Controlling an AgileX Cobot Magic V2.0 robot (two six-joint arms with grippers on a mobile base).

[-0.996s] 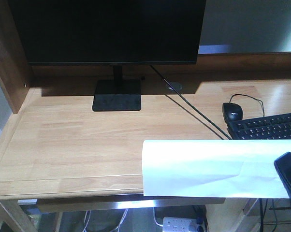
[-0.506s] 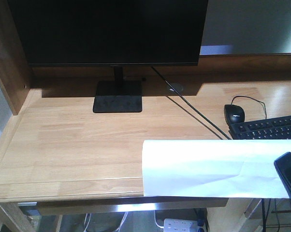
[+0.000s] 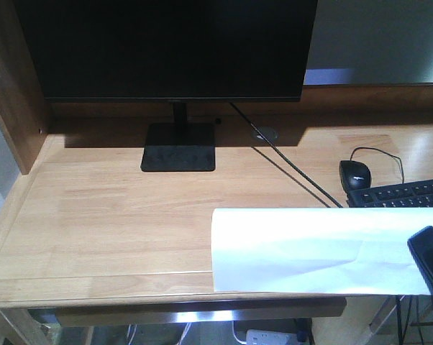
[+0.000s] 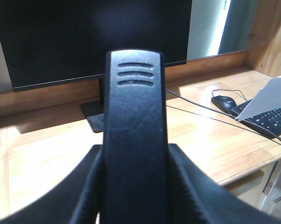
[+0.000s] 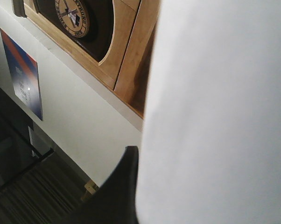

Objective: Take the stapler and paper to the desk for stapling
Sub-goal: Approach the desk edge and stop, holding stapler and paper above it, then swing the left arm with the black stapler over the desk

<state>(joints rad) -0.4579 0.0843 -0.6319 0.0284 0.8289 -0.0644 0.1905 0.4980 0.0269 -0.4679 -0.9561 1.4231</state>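
desk [image 3: 116, 208] and monitor [image 3: 166, 43] drifted right in the front view, so we're likely still rolling in: right gripper [image 3: 426, 260] clamps paper [image 3: 310, 248] front-right of monitor, left gripper [image 4: 135, 196] clenches stapler [image 4: 135, 107] facing monitor, neither placed yet.

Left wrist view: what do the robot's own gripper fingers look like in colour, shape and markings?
The left gripper has two matte black fingers, broad and smoothly curved, widening toward the picture's bottom edge. They look blurred, being close to the lens. No cables, markings or labels show on them.
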